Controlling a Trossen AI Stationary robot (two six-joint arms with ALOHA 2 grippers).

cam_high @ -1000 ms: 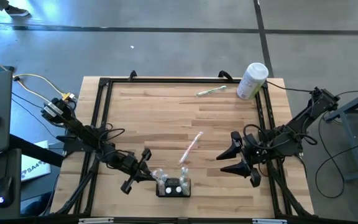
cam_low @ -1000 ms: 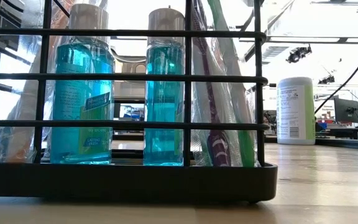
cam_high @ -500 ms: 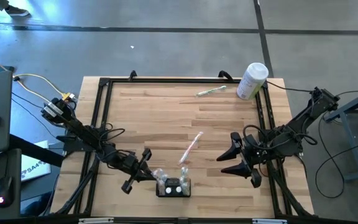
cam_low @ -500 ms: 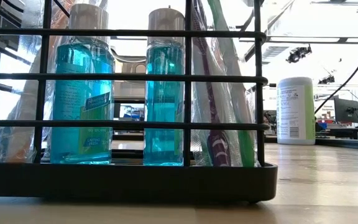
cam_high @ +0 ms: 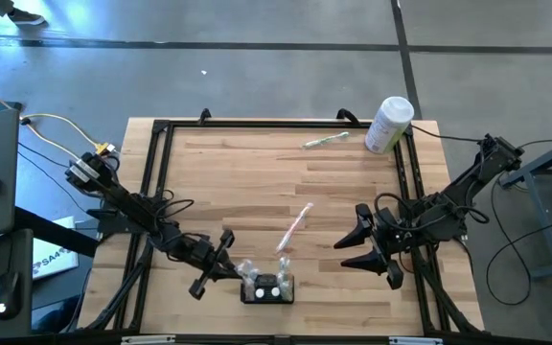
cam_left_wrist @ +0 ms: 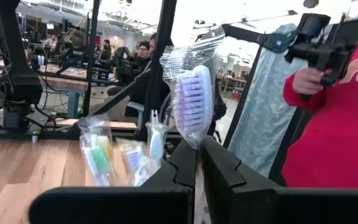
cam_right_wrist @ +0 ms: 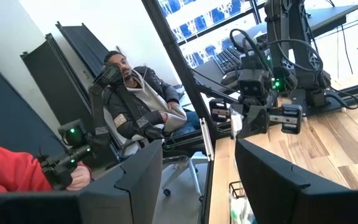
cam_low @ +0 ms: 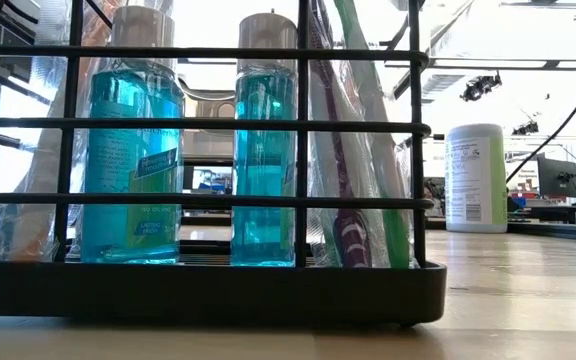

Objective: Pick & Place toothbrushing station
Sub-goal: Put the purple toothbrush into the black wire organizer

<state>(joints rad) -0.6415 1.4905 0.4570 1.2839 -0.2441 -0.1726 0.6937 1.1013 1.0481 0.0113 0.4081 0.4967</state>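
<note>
Toothbrushing station (cam_high: pixel 267 287) sits at the table's near edge, unmoved over the last second. Just left of it, the left gripper (cam_high: pixel 226 257) stays clamped on a wrapped toothbrush (cam_left_wrist: pixel 190 106), apparently paused before insertion. Farther right, the right gripper (cam_high: pixel 351 246) waits with fingers spread, holding nothing.

A wrapped toothbrush (cam_left_wrist: pixel 190 102) stands between the left fingers (cam_left_wrist: pixel 182 163), the holder (cam_high: pixel 267 287) just beside them on the desk (cam_high: pixel 257 177).
</note>
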